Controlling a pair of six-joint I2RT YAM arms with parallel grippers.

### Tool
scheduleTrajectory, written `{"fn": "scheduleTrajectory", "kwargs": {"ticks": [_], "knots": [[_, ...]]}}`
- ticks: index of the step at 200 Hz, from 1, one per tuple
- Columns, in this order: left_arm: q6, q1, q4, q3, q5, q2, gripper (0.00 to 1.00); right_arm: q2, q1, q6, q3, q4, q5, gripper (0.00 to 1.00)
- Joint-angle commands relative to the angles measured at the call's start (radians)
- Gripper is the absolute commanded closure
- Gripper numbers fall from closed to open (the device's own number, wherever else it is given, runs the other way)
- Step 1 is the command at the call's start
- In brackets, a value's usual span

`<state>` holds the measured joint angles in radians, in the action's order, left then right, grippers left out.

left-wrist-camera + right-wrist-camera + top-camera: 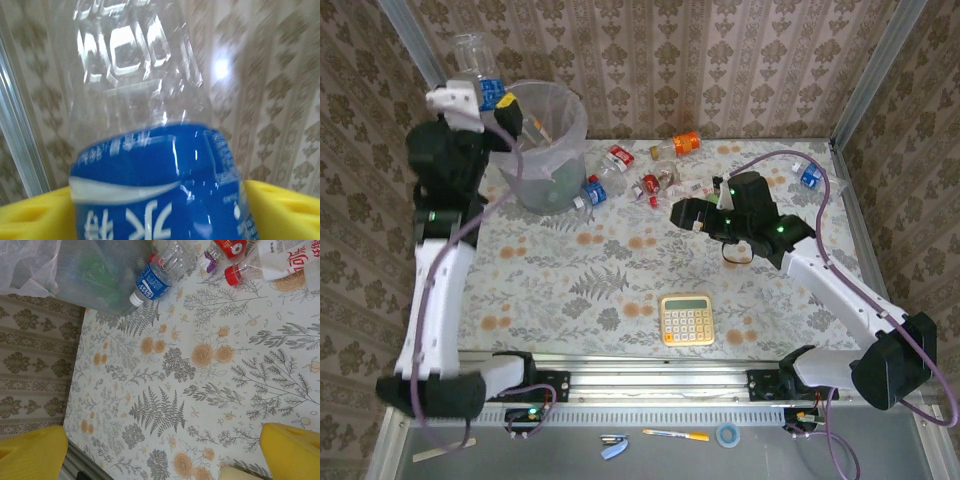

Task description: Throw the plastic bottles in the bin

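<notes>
Damask wallpaper backs a flower-printed tablecloth [590, 285], where a blue-labelled bottle [478, 70] stands upright in my left gripper [485, 98], raised beside the left rim of the bin [525, 185]. From the wrist, the bottle sits between my yellow fingers [35, 215]; I cannot tell whether they clamp it or merely flank it. My right gripper [678, 214] hangs wide open and empty over the cloth, near the loose bottles [650, 183] strewn right of the bin.

The risk, as I judge it, is the drop. From above the bottle looks closer to the rim's outer side than to the mouth, so a release here could send it down outside, or off the rim and onto the table. A light, empty bottle would bounce readily.

Its blue label carries white Chinese characters, one reading 水, the rest cut off. Another bottle [150, 280] with a white cap lies against the bin, its label print reading POCARI SWEAT. A white label [292, 257] shows large red characters, cropped.
</notes>
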<state>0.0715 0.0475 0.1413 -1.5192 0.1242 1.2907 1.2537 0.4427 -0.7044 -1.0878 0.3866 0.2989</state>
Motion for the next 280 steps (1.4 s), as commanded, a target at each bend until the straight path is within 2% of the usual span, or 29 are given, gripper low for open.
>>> {"fn": "scheduleTrajectory", "kwargs": {"ticks": [1, 40, 68, 98, 135, 178, 239, 280], "knots": [[0.111, -0.046, 0.199, -0.096, 0.098, 0.091, 0.00, -0.041, -0.008, 0.029, 0.015, 0.031, 0.016, 0.00], [0.149, -0.052, 0.197, -0.124, 0.135, 0.012, 0.00, -0.060, -0.015, 0.029, 0.052, 0.022, 0.017, 0.00], [0.145, -0.053, 0.268, -0.154, 0.117, -0.071, 0.00, -0.042, -0.017, 0.017, 0.073, -0.002, 0.027, 0.00], [0.152, -0.052, 0.320, -0.135, 0.158, -0.172, 0.00, 0.006, -0.020, 0.017, 0.073, -0.006, 0.019, 0.00], [0.184, -0.051, 0.333, -0.006, 0.233, -0.341, 0.00, 0.131, -0.030, 0.068, 0.007, 0.050, -0.040, 0.00], [0.219, -0.049, 0.398, 0.154, 0.323, -0.516, 0.00, 0.354, -0.034, 0.159, -0.143, 0.125, -0.106, 0.01], [0.189, -0.048, 0.564, 0.289, 0.325, -0.714, 0.00, 0.582, -0.068, -0.023, -0.256, 0.057, -0.092, 0.06], [0.164, -0.048, 0.636, 0.300, 0.307, -0.764, 0.00, 0.648, -0.096, -0.137, -0.248, -0.032, -0.110, 0.08]]}}
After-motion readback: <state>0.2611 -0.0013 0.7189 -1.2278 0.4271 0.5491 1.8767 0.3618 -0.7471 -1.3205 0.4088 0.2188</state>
